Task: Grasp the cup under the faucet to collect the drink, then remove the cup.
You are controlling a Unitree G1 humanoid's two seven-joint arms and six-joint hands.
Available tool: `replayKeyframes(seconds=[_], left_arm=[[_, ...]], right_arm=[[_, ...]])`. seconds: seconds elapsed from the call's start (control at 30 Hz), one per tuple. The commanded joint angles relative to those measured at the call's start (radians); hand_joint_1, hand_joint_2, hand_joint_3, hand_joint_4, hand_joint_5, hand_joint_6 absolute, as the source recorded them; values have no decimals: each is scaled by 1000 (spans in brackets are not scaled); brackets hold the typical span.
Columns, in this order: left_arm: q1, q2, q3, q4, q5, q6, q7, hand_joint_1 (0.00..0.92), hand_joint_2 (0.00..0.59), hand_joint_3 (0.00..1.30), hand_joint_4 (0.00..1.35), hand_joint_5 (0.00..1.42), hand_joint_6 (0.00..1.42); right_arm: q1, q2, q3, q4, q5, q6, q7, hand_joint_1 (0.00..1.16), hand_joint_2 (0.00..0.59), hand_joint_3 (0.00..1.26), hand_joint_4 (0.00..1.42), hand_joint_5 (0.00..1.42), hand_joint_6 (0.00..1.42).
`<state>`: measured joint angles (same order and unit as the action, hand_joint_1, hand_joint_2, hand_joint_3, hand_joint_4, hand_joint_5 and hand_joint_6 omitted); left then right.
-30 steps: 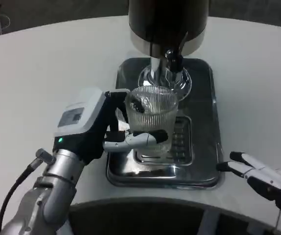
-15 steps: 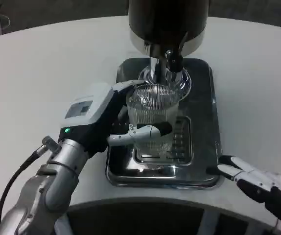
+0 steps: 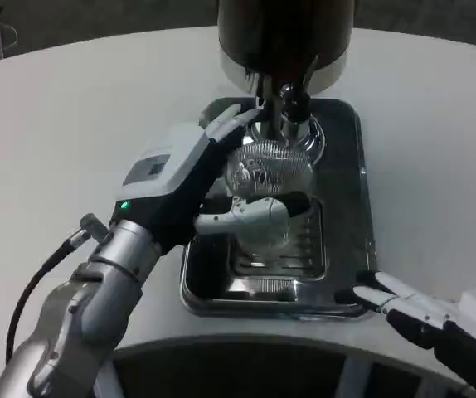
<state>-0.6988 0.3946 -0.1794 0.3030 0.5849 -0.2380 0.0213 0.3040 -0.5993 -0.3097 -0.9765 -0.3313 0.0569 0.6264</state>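
Left hand (image 3: 221, 195) has carried the cup (image 3: 267, 195) toward 12 o'clock, under the faucet (image 3: 292, 104), fingers open round it. Right hand (image 3: 416, 315), fingers apart, sits at 5 o'clock off the tray (image 3: 358, 207); no legible writing

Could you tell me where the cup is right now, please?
In the head view, the cup sits centrally over the metal tray, released by the left hand, directly beneath the faucet.
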Motion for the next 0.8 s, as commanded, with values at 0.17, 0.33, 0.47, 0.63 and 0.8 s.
replayKeyframes(seconds=[0.17,0.33,0.47,0.63,0.8], left_arm=[[29,8,20,-97,-48,13,-25,50,29,144,20,223,503],[79,16,52,-170,-81,6,-33,50,29,149,26,232,494],[147,22,93,-256,-108,-1,-30,50,29,187,80,272,533],[270,37,166,-387,-157,-13,-32,40,40,253,190,371,632],[333,16,229,-481,-223,-25,-22,31,59,326,292,463,714]], right_arm=[[1,-8,9,7,2,15,4,486,432,115,11,107,146],[-3,-8,16,6,1,18,2,487,432,116,11,108,147],[-3,-8,21,6,0,20,1,488,433,121,14,108,147],[-3,-9,20,10,3,20,-1,489,433,126,30,108,147],[-9,-10,30,16,2,22,0,489,433,131,32,108,147]])
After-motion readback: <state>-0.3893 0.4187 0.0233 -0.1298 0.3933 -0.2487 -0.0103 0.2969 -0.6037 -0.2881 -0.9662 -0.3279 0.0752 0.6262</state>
